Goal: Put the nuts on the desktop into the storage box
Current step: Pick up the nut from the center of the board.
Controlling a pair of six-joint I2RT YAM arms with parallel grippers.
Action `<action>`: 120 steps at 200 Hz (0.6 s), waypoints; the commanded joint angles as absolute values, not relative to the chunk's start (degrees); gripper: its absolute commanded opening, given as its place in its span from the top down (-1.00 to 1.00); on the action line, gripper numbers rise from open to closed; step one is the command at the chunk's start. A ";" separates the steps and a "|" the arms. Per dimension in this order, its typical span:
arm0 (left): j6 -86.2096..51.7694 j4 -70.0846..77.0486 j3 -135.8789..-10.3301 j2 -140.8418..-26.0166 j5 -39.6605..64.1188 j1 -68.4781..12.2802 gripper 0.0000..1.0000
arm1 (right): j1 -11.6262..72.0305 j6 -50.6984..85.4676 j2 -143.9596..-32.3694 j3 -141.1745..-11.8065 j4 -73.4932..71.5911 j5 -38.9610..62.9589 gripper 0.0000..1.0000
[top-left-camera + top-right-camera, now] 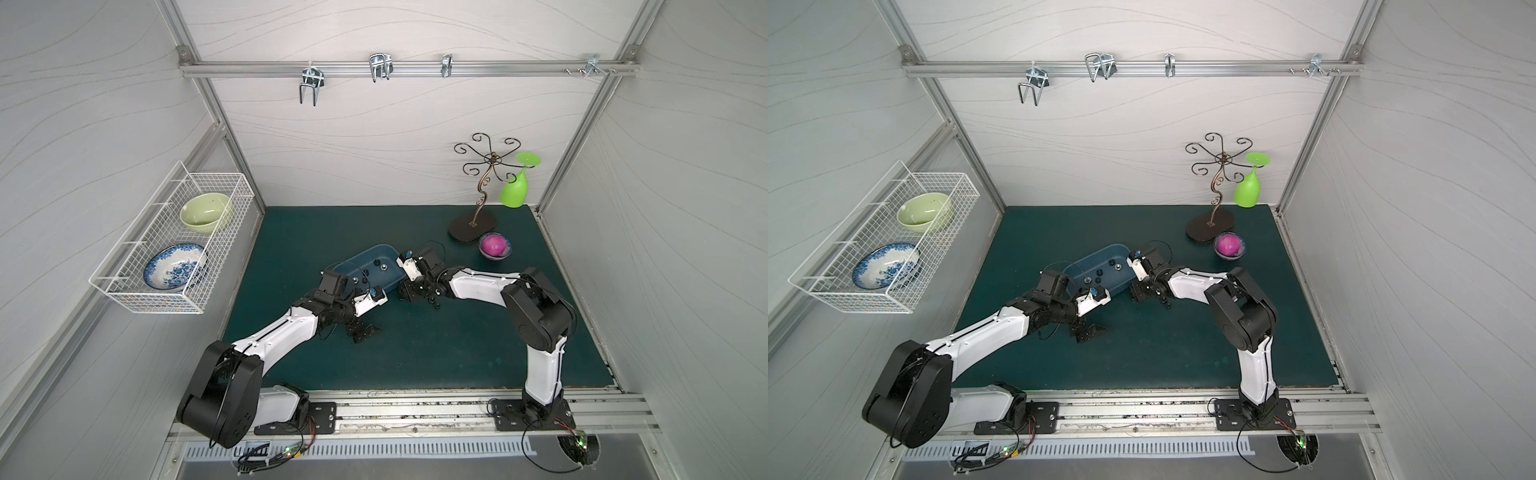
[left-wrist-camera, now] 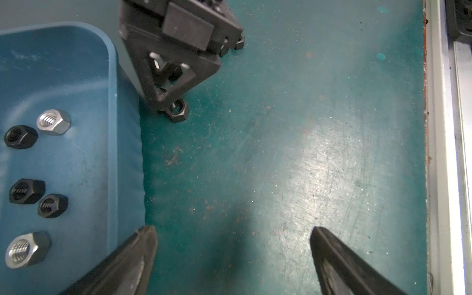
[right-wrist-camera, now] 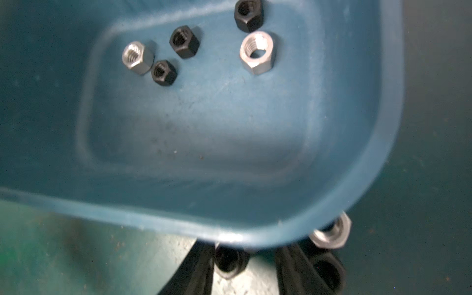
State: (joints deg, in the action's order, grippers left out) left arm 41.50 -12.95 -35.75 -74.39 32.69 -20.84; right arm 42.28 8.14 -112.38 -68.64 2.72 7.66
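Your right gripper point(image 3: 242, 265) straddles a black nut point(image 3: 231, 263) just beside the storage box point(image 3: 178, 224); you cannot tell whether it pinches. Your left gripper point(image 2: 232, 229) stands wide beside it; five nuts point(image 3: 256, 52) lie inside.

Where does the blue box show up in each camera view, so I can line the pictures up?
In a top view: the box near the middle of the desk.
In a top view: the box, same spot.
Left wrist: one rounded corner of the box, at the frame's edge.
Right wrist: the box fills most of the picture.
Shared landmark: the nuts lying inside it.
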 commanded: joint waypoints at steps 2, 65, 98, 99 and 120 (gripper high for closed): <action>42.03 -10.98 -35.77 -74.27 32.65 -20.76 -0.97 | 42.97 6.84 -114.44 -70.93 4.81 6.58 0.29; 43.22 -12.36 -36.03 -74.33 32.52 -20.74 -0.97 | 43.31 4.97 -115.25 -71.54 6.12 4.38 0.38; 43.30 -12.76 -36.27 -74.36 32.48 -20.74 -0.97 | 43.30 3.54 -115.30 -71.65 6.82 3.39 0.48; 43.27 -12.80 -36.29 -74.36 32.46 -20.74 -0.97 | 43.36 3.48 -115.31 -71.64 6.84 3.32 0.49; 43.45 -12.91 -36.30 -74.50 32.47 -20.78 -0.97 | 43.58 2.65 -115.27 -71.74 7.11 2.91 0.54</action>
